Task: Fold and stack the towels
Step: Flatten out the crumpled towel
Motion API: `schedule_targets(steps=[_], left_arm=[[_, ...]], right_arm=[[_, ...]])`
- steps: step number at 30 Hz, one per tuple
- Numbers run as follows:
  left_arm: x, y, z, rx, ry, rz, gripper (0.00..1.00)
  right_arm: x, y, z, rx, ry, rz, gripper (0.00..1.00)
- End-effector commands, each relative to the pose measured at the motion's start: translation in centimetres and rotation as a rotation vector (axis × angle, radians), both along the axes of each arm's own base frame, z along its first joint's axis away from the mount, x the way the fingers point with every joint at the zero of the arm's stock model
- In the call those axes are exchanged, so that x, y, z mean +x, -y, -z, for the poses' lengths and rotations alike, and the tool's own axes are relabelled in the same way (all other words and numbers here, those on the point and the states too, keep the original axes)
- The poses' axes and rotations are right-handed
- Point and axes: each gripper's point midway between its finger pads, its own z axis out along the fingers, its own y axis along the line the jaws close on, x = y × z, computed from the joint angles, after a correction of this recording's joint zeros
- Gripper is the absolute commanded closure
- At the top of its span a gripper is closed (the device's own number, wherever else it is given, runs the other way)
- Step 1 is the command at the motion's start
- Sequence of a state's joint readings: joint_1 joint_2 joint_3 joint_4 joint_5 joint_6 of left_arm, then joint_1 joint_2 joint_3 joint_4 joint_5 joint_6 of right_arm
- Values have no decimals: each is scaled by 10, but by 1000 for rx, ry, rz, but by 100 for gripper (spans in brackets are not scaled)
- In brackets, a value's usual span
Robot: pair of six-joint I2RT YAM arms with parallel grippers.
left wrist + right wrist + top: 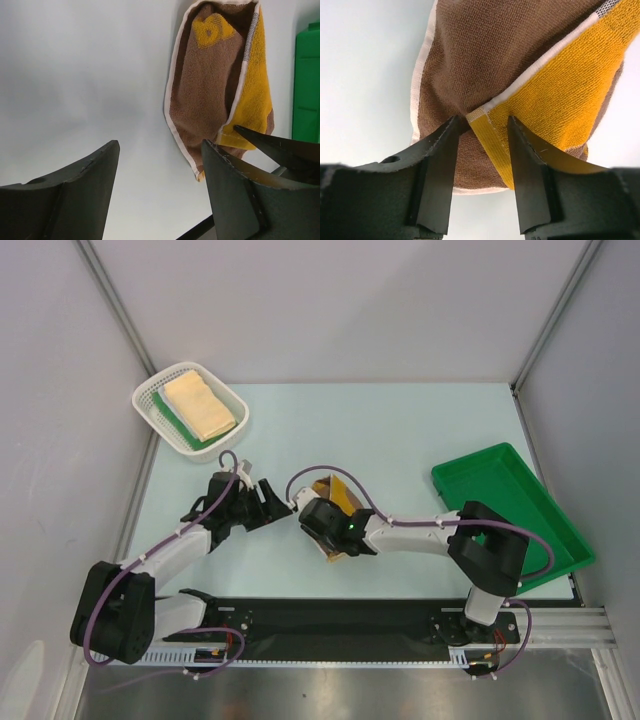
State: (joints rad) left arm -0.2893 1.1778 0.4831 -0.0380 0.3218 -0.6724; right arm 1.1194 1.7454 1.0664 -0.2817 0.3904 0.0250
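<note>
Near the middle of the tabletop [400,430] the tan-brown towel [485,55] with yellow patches is lying loosely folded. Its white-edged fold is sitting right between the jaws of the right gripper [487,120]. In the top view this gripper is covering most of the towel. The right jaws are standing partly apart, resting at the cloth and not pinching it. The left gripper [160,143] is hovering just beside the towel, with its jaws wide apart and holding nothing.

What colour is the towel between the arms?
Towel: brown and yellow, white trim; best in the right wrist view.
</note>
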Motion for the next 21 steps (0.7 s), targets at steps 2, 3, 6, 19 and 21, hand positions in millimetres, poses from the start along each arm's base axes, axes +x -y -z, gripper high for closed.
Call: schedule_targets(steps=[2,3,6,19,21], left_arm=[[5,2,-11,2,68,40,28],[1,5,-10,14,65,60,28],[1,8,-15,74,80,82,28],[8,15,-30,118,124,86,28],[10,16,-28,121,120,89,28]], right_arm=[[3,0,-1,-35,51,-2,57],[5,4,-1,-44,66,10,66],[14,8,-14,-21,120,57,94],[82,91,-100,401,62,419,100],[90,108,-109,454,62,450,100]])
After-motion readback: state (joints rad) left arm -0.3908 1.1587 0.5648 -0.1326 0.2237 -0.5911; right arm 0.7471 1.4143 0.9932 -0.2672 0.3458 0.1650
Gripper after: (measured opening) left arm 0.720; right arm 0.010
